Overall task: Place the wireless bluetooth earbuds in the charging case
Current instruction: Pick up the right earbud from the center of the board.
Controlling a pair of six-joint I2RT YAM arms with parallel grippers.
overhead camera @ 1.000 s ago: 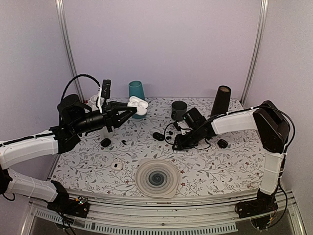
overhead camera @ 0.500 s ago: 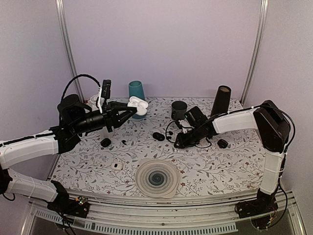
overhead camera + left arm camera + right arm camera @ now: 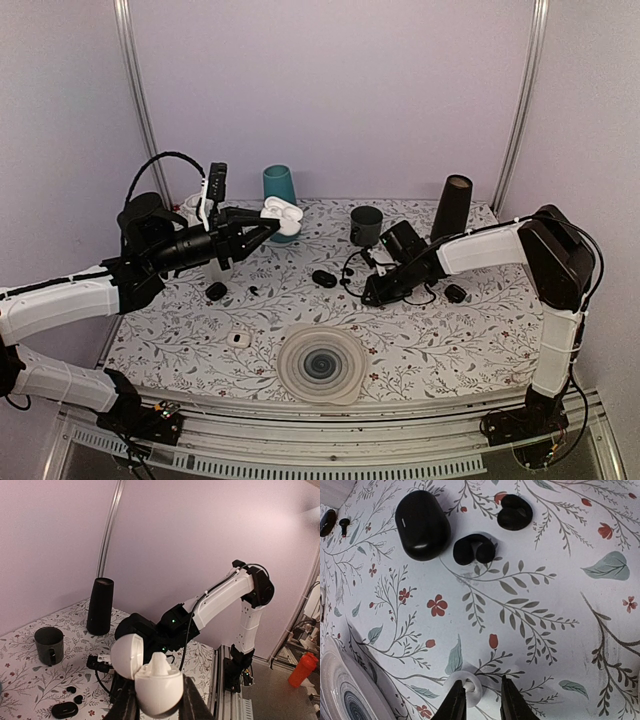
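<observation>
Left gripper point(image 3: 265, 224): raised above the far left of the bench point(image 3: 450, 340), its fingers pressed onto the lower half of a white charging case point(image 3: 160, 687).
White charging case: lid point(image 3: 127, 655) swung open; one white earbud point(image 3: 159, 661) sits in it, stem pointing up.
Right gripper point(image 3: 482, 700): low over the middle of the bench, pointing down, with a narrow gap showing between its fingers point(image 3: 455, 702).
Loose white earbud point(image 3: 470, 684): at the tip of one right finger and partly inside the gap; whether it is pinched I cannot tell.
Black earbuds: one point(image 3: 474, 549) lies just beside a closed black case point(image 3: 422, 525), another point(image 3: 516, 511) near it, both on the bench ahead of the right gripper.
Plate point(image 3: 290, 375): pale with a dark spiral, at the near middle of the bench.
Small white case point(image 3: 237, 339): on the bench left of the plate.
Teal cup point(image 3: 279, 185): at the back, just behind the held case.
Dark mug point(image 3: 366, 225) and tall black cylinder point(image 3: 452, 205): at the back right.
</observation>
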